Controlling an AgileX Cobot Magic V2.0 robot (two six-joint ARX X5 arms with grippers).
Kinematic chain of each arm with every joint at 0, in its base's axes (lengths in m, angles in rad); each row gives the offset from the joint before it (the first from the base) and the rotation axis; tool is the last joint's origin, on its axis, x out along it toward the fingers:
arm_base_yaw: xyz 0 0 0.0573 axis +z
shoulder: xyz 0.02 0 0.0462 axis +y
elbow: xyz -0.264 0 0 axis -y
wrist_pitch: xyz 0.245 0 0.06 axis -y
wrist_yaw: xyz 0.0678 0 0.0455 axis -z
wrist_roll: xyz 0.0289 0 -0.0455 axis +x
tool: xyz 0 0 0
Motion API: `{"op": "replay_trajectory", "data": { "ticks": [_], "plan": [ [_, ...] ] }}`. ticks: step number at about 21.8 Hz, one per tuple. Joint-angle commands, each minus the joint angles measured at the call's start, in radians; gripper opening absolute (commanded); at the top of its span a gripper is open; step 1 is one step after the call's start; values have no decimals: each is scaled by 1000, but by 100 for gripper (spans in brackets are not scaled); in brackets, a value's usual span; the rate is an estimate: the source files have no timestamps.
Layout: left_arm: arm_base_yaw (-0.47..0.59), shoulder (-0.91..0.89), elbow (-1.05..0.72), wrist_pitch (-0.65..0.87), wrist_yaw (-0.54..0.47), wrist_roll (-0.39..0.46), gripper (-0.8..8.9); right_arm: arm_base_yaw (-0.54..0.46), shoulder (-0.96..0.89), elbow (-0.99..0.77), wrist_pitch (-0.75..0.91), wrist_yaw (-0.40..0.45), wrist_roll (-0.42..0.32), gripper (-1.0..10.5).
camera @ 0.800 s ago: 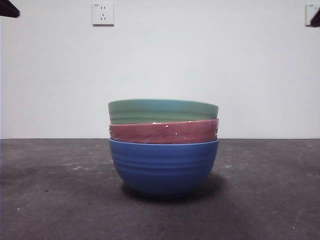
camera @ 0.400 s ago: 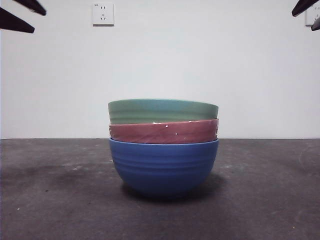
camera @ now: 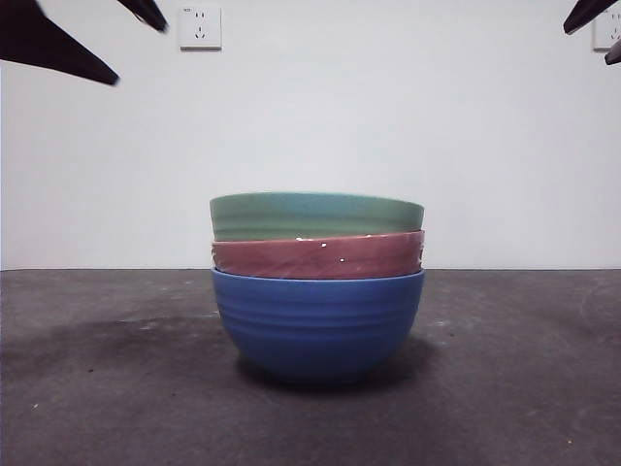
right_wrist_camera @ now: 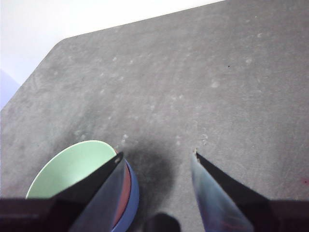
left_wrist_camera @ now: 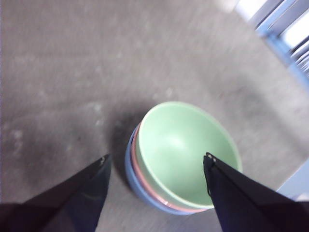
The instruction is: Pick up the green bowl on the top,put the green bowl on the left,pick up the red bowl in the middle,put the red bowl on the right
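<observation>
Three bowls stand stacked mid-table. The green bowl (camera: 316, 215) is on top, the red bowl (camera: 318, 256) in the middle, a blue bowl (camera: 318, 325) at the bottom. In the left wrist view the green bowl (left_wrist_camera: 186, 150) lies below and ahead of my left gripper (left_wrist_camera: 155, 162), which is open and empty, high above the stack. It shows at the front view's top left (camera: 116, 44). My right gripper (right_wrist_camera: 155, 155) is open and empty, high above bare table beside the stack, with the green bowl (right_wrist_camera: 72, 166) off to one side. It shows as black tips at the front view's top right (camera: 594, 24).
The dark grey table (camera: 116, 388) stretches to both sides of the stack. A white wall with a socket (camera: 200, 27) stands behind. A pale frame (left_wrist_camera: 289, 29) lies past the table's edge in the left wrist view.
The left gripper has come further into the front view from the top left, lower and nearer the stack. The right gripper's tips show more fully at the top right. The bowls have not moved.
</observation>
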State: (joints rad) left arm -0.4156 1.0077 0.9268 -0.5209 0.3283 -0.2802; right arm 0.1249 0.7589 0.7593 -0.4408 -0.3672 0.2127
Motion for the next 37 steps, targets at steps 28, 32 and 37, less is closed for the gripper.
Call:
{"op": "replay_trajectory", "data": {
  "ticks": [28,32,37],
  "plan": [
    [-279,560,310,-265,-330,124,-9,3,0,1,-40,0,0,221],
    [-279,560,310,-261,-328,122,-9,3,0,1,-40,0,-1,221],
    [-277,560,344,-259,-328,116,-9,3,0,1,-40,0,-1,221]
  ]
}}
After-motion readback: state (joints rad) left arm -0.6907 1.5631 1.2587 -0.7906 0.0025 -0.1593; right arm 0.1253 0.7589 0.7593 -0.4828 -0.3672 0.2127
